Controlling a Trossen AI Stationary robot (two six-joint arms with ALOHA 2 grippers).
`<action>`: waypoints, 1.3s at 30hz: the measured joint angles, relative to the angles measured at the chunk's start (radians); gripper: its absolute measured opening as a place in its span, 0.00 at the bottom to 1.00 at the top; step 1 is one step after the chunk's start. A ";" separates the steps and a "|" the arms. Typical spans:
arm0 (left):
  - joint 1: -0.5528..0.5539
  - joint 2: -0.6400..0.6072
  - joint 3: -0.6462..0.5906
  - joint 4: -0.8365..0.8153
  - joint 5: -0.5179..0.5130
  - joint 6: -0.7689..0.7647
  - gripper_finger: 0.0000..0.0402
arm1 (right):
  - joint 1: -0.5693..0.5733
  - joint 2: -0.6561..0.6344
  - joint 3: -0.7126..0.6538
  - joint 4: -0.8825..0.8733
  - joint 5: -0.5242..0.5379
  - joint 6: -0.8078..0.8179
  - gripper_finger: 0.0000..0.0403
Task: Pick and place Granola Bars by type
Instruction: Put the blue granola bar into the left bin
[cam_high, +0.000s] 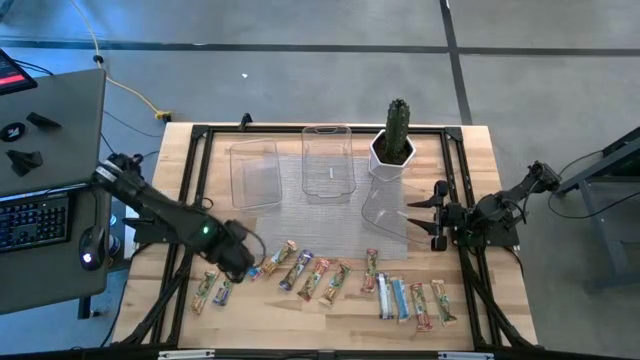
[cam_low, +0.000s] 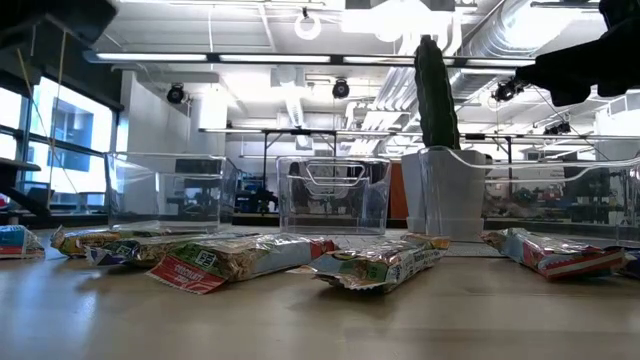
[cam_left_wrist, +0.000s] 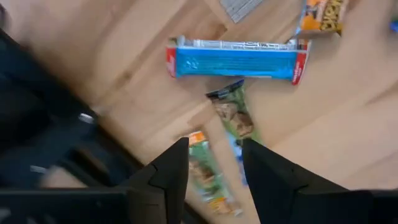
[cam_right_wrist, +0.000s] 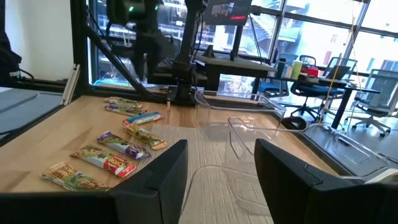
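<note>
Hovering low over the near-left part of the wooden table (cam_high: 470, 160), the left gripper (cam_high: 243, 262) is seen with its jaws partly apart and nothing between them; a green-wrapped granola bar (cam_left_wrist: 208, 180) is framed in the gap between the two dark fingers (cam_left_wrist: 171, 171) in the left wrist view, lying on the wood below. Just beyond it, a blue-and-white bar with red ends (cam_left_wrist: 236, 61) is shown lying flat, with another green-wrapped bar (cam_left_wrist: 231, 112) between the two. The Granola Bars (cam_high: 330, 282) are spread in a loose row along the table's near edge, from a pair near the left corner (cam_high: 213, 290) to a tight cluster near the right (cam_high: 410, 300). None is seen in the bins. Three clear plastic bins are placed behind the row: one at far left (cam_high: 255, 175), one at far centre (cam_high: 328, 160) and one lying nearer the right side (cam_high: 385, 212). A potted cactus (cam_high: 396, 140) is stood in a white pot behind the right-hand bin. The right gripper (cam_high: 437, 212) is held off at the table's right edge, its jaws partly open and empty, well apart from the bars. A grey mat (cam_high: 340, 225) is laid across the table's middle.
</note>
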 joint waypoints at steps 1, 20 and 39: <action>-0.015 -0.001 -0.030 0.041 0.000 -0.050 0.35 | 0.000 0.000 0.000 0.000 0.000 0.000 0.42; -0.083 -0.001 -0.350 0.490 0.018 -0.193 0.38 | 0.000 0.000 0.000 0.003 -0.002 0.000 0.42; -0.083 0.036 -0.357 0.586 0.012 -0.189 0.38 | 0.000 0.000 0.000 0.004 0.000 -0.004 0.42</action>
